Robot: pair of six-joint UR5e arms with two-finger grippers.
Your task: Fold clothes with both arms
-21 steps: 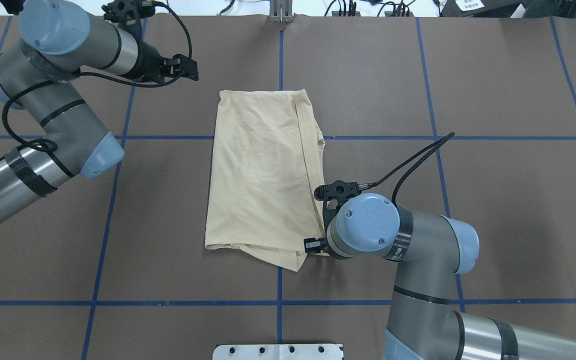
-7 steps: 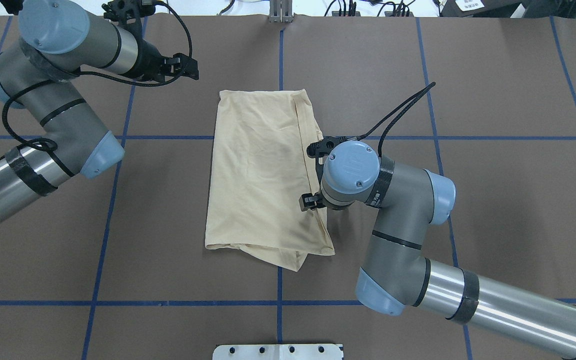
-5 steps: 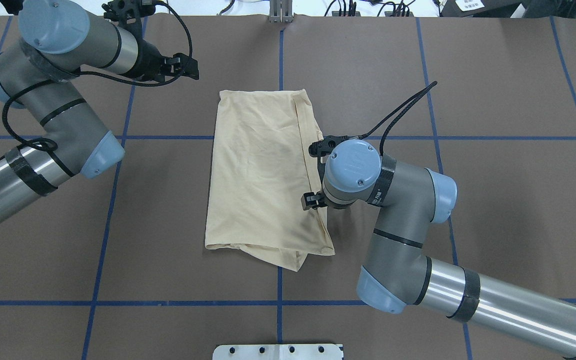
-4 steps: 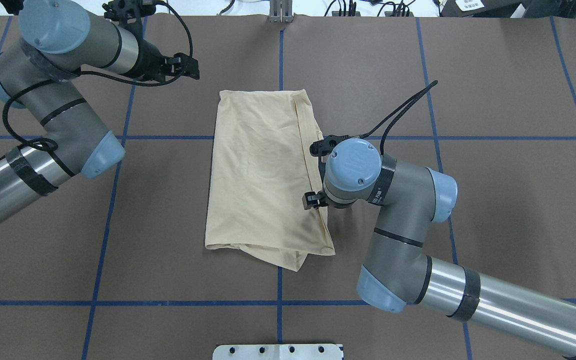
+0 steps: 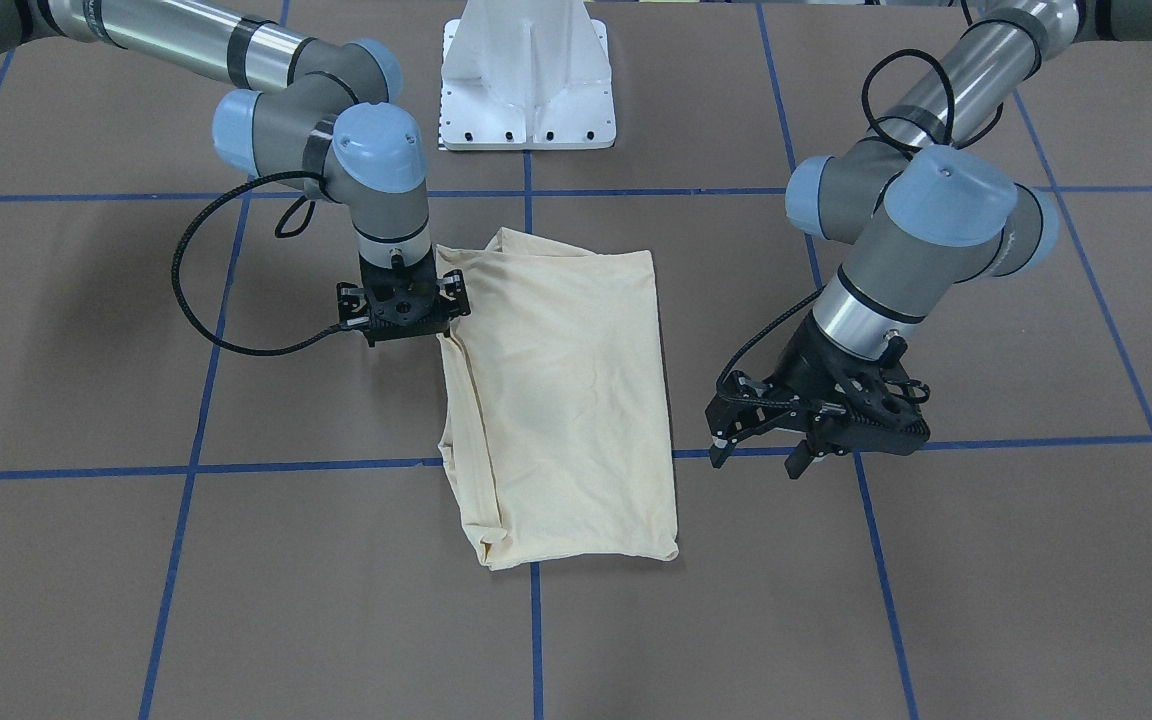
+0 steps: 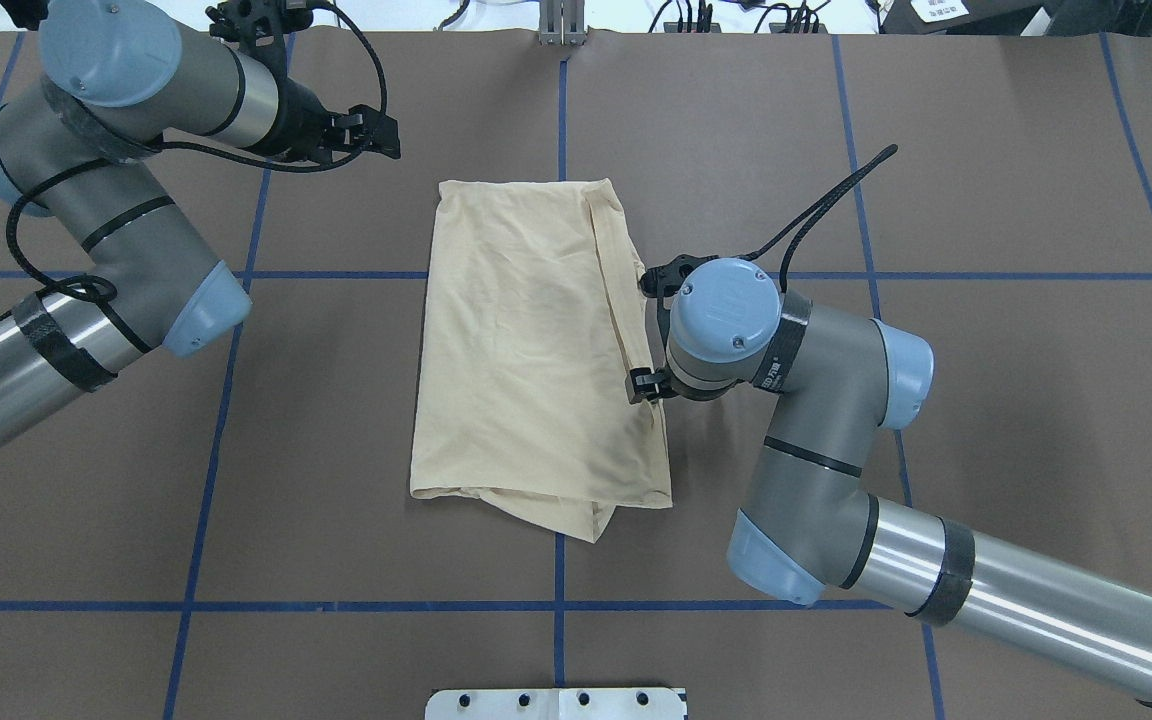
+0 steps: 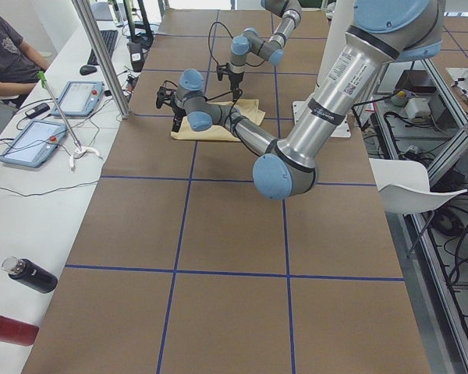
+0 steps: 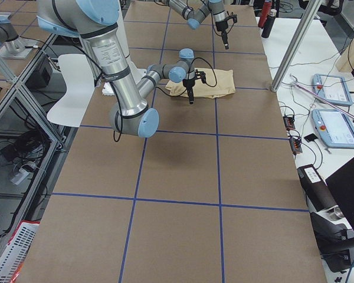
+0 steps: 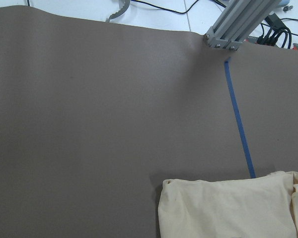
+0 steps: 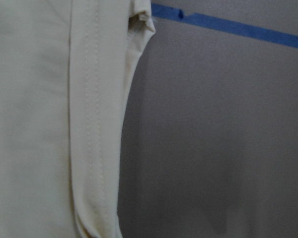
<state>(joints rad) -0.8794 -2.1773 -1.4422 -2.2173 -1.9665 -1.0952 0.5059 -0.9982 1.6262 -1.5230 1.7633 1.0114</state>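
1. Now the left claw [image 5: 758,455] is hanging over the table, past the far left corner of the shirt and well apart from it. Its two fingers are spread wide and are holding nothing.
2. In the middle, the shirt [image 6: 526,350] is lying flat, folded into one long strip. Its long way is running straight out from the robot.
3. On the right, the right claw [image 6: 648,384] is pointing down at the shirt's right long edge, about halfway along. It is open and is not pinching the cloth. This arm is the nearer one, so I think it is going first.
4. Underneath, the brown table [image 6: 986,200] is looking flat, with blue tape lines [image 6: 561,110] crossing it. Plenty of table is showing all around the shirt, so I think folding is going to be easy.
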